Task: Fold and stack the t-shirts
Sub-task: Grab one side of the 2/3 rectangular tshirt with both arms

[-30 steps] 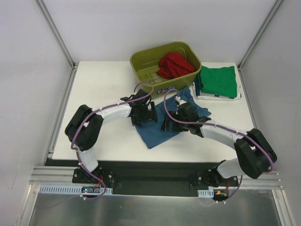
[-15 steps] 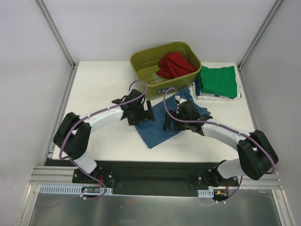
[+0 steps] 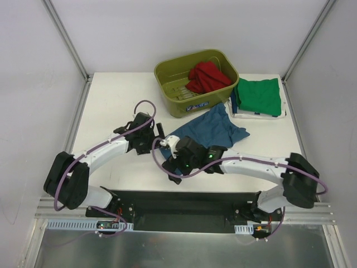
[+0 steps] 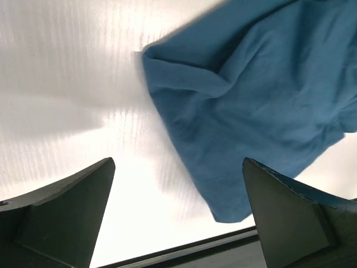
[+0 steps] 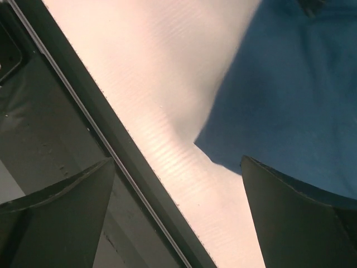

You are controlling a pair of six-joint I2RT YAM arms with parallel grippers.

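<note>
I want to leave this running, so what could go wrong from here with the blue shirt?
The left gripper and right gripper, both open, sit close together at the near end of the blue shirt, so they might collide. That end lies close to the table's front edge, where the right gripper could strike the black rail. The shirt is bunched, so a pinch may catch extra layers.

No legible text, apparently
</note>
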